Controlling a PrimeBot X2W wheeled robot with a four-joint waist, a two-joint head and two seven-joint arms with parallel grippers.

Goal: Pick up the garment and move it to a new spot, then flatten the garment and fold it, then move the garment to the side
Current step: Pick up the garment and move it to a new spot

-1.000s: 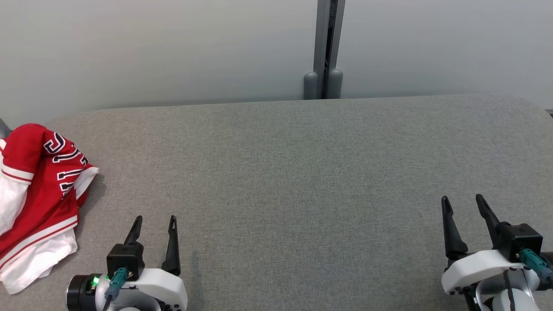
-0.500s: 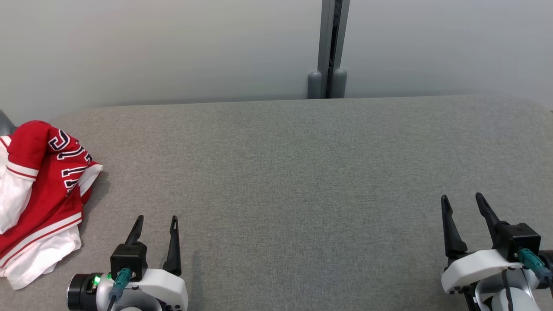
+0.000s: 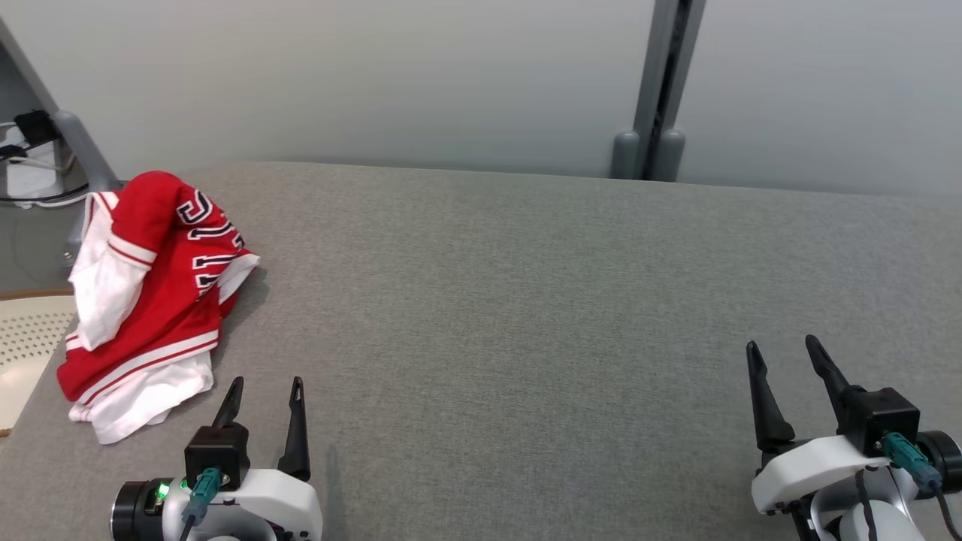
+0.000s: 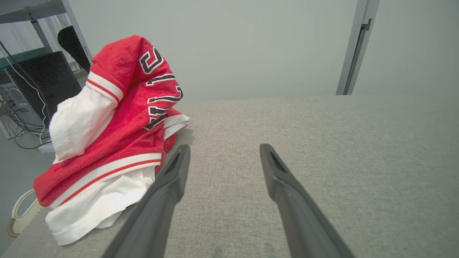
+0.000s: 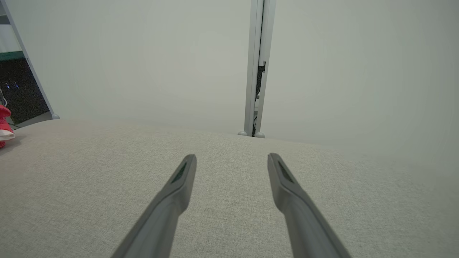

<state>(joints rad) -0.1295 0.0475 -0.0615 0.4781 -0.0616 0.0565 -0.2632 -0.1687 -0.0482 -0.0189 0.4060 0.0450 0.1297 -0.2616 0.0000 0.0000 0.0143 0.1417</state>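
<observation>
- Garment: a red and white heap at the left end of the table, close to its left edge. It is crumpled and stands tall at the far end, with a white hem trailing at the near end.
- Long axis: the heap runs roughly fore-and-aft, from its red peak at the far side down to the white hem nearest you.
- Left gripper: its fingers are spread wide, it holds nothing, and it rests low over the table. The garment lies ahead of it and to its left. The white hem is just beside the left finger, and the head view shows a small gap between them.
- Right gripper: it too is spread wide and holds nothing. It sits at the opposite end of the table, well apart from the garment, which shows as a red sliver at the left edge of its wrist view.
- Judgement: the left arm is much the nearer, so the pick-up falls to it. You would need to swing the fingers leftward and forward into the heap, since they now point past its right side.
- Judgement: the bare table between the grippers offers room for the new spot.
</observation>
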